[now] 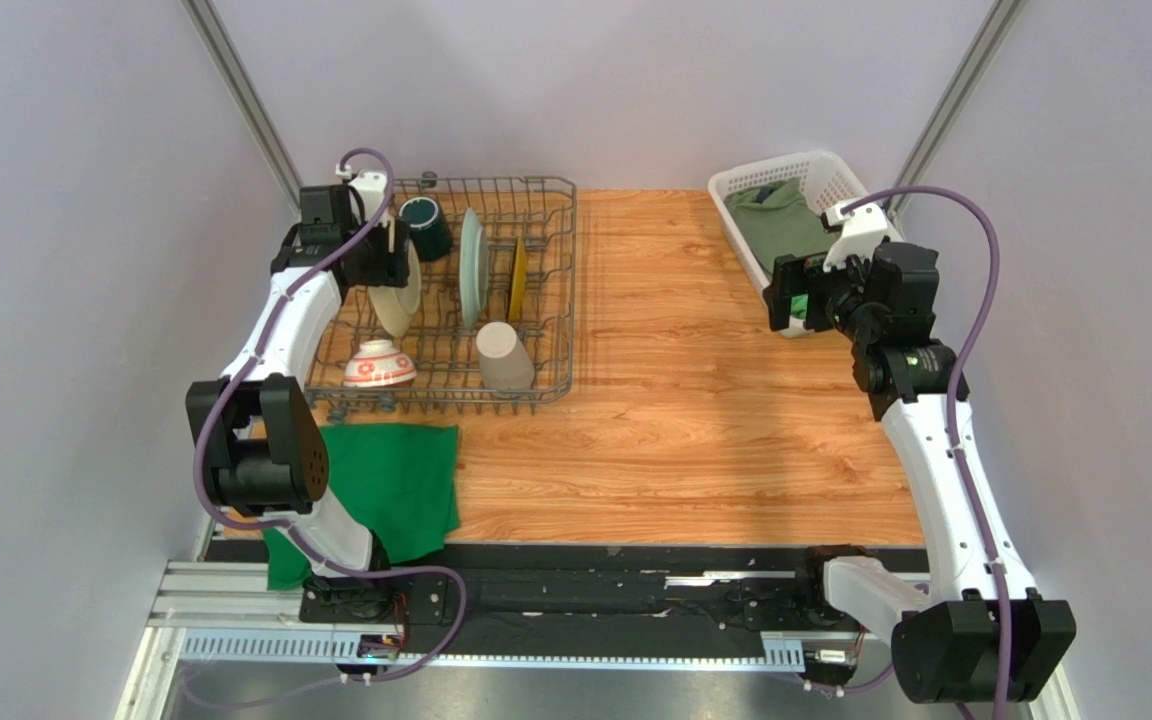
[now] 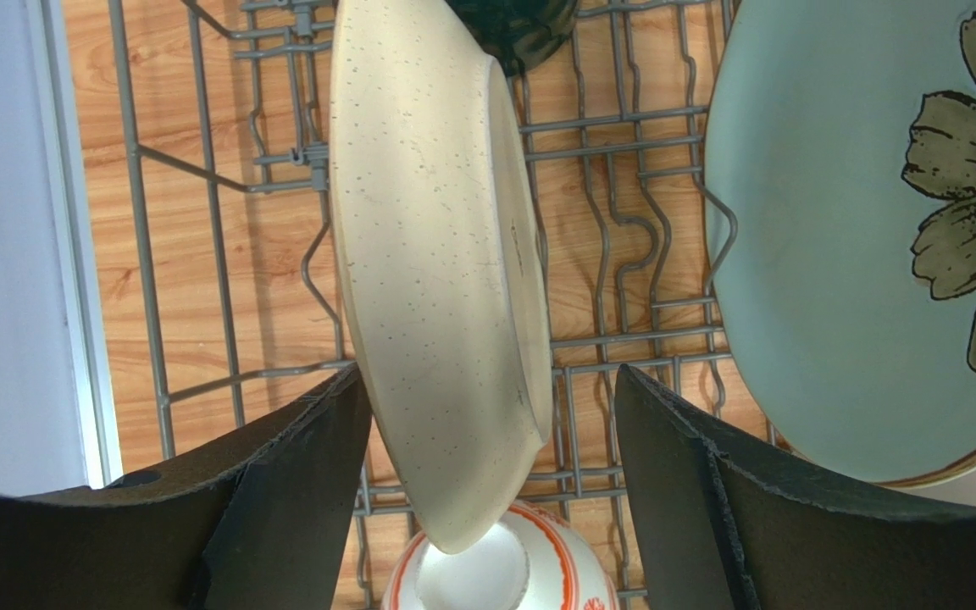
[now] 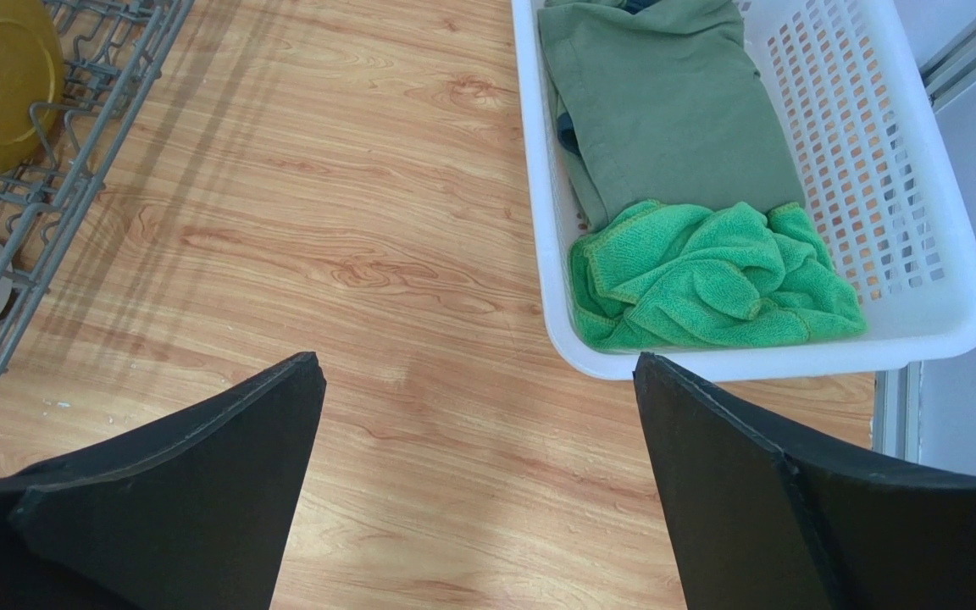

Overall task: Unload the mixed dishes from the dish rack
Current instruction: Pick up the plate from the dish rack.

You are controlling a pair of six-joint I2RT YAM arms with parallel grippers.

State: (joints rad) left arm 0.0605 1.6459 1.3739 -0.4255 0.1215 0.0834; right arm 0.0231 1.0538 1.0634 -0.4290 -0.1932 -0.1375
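Observation:
The dark grey wire dish rack [image 1: 563, 285] stands at the far left of the table. In it are a cream bowl [image 1: 397, 294] on edge, a pale teal plate [image 1: 471, 267], a yellow plate [image 1: 518, 281], a dark green mug [image 1: 425, 228], a beige cup [image 1: 504, 357] and a red-and-white bowl [image 1: 379, 365]. My left gripper [image 2: 491, 379] is open and straddles the upper edge of the cream bowl [image 2: 436, 254]; the left finger is against the bowl's back and the right finger is apart from its rim. My right gripper [image 3: 478, 371] is open and empty above the table.
A white lattice basket [image 1: 737, 191] with green cloths [image 3: 710, 273] stands at the back right, just ahead of my right gripper. A green cloth [image 1: 394, 483] lies on the table in front of the rack. The teal plate [image 2: 824, 254] stands close to the right of my left gripper.

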